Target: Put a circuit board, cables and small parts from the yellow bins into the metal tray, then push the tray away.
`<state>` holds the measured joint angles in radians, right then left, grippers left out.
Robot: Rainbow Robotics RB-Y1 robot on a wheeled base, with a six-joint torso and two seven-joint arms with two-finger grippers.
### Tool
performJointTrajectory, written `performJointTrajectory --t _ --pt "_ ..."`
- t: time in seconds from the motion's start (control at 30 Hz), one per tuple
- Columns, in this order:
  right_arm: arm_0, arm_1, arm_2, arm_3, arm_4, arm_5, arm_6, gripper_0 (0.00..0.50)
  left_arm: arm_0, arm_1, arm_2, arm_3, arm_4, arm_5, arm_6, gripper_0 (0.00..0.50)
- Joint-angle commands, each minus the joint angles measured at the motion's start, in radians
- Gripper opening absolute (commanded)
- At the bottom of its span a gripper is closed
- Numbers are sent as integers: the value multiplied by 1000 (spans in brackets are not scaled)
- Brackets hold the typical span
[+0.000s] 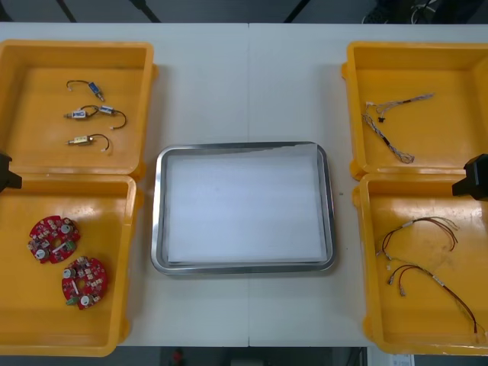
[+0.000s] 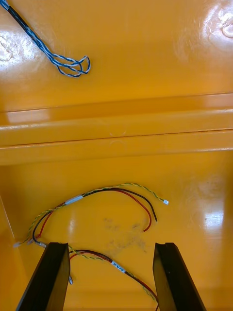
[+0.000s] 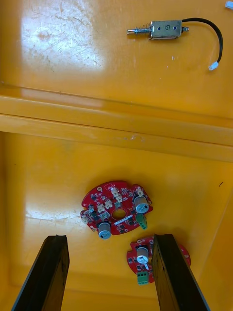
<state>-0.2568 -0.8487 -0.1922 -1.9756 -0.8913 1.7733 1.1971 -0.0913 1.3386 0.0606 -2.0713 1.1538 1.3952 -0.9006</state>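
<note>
My left gripper hangs over two red circuit boards in a yellow bin, fingers wide apart, holding nothing. My right gripper, likewise open and empty, hangs above red and yellow cables. The metal tray lies on the worktop between the bins

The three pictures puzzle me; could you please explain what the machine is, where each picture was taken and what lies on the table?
This is a two-armed robot. The front view looks down on a light table; each wrist view comes from a camera on one arm's wrist. Four yellow plastic bins flank a shiny rectangular metal tray, nothing in it yet. The left claw, open, hangs over two round red circuit boards; the bin beyond holds small metal parts with black leads. The right claw, open, hangs over red and yellow cables; a twisted blue and white cable lies in the next bin. Nothing is held.
</note>
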Motion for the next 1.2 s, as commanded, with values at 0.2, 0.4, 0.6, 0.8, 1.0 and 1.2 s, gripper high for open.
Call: performJointTrajectory --t 0.2,0.4,0.6,0.8,1.0,1.2 --pt "5 2 -23 -6 8 -2 1 500 -24 47 1 -4 -9 7 -104 500" --pt "5 2 -23 -6 8 -2 1 500 -24 47 1 -4 -9 7 -104 500" --pt "5 2 -23 -6 8 -2 1 500 -24 47 1 -4 -9 7 -104 500" --pt "5 2 -23 -6 8 -2 1 500 -24 47 1 -4 -9 7 -104 500" --pt "5 2 -23 -6 8 -2 1 500 -24 47 1 -4 -9 7 -104 500" --pt "5 2 -23 -6 8 -2 1 500 -24 47 1 -4 -9 7 -104 500"
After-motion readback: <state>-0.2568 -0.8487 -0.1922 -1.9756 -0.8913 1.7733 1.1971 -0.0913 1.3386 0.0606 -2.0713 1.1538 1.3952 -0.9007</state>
